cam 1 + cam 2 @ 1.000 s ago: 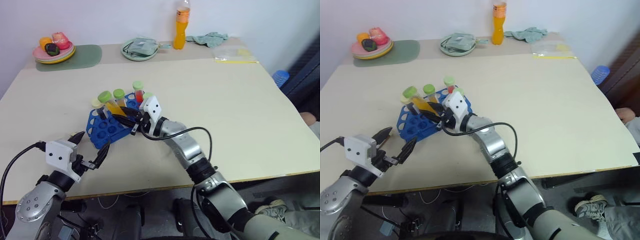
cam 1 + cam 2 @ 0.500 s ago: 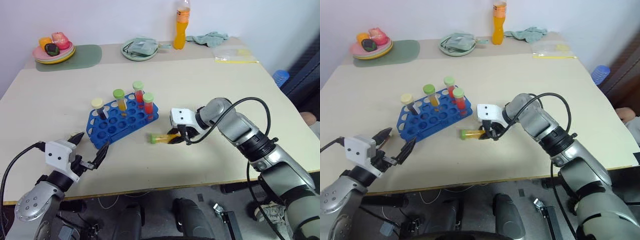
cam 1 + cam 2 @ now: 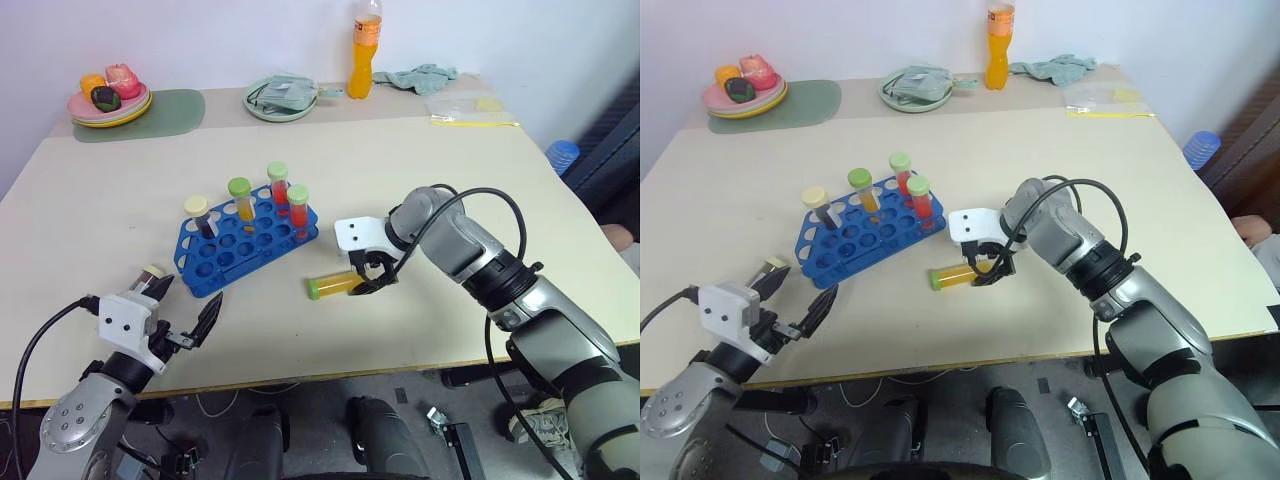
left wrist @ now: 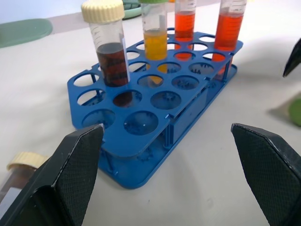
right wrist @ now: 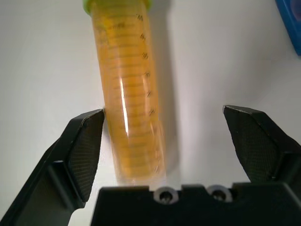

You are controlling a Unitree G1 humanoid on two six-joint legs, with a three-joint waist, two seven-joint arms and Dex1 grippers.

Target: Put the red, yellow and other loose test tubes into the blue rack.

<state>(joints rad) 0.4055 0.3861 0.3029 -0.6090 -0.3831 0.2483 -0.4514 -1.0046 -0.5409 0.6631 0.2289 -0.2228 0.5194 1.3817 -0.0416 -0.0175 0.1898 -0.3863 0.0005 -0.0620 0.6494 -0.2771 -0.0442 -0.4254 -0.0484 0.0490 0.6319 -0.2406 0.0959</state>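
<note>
The blue rack (image 3: 232, 255) stands mid-table with a dark cream-capped tube (image 3: 198, 214), a yellow green-capped tube (image 3: 241, 199) and two red tubes (image 3: 279, 186) upright in it. A loose yellow test tube (image 3: 335, 286) with a green cap lies flat on the table to the right of the rack. My right gripper (image 3: 372, 278) points down over its lower end, open, the tube (image 5: 131, 99) lying between the fingers near one pad (image 5: 89, 141). My left gripper (image 3: 185, 299) is open in front of the rack (image 4: 155, 117). A dark cream-capped tube (image 4: 16, 170) lies beside it.
At the table's far edge are a plate of fruit (image 3: 108, 95) on a green mat, a green bowl (image 3: 280, 98) with a cloth in it, an orange bottle (image 3: 364, 50), a crumpled cloth (image 3: 420, 76) and a plastic bag (image 3: 468, 108).
My right gripper carried the yellow tube away from the rack to the right, laid it on the table and opened. The left gripper stayed open in place.
</note>
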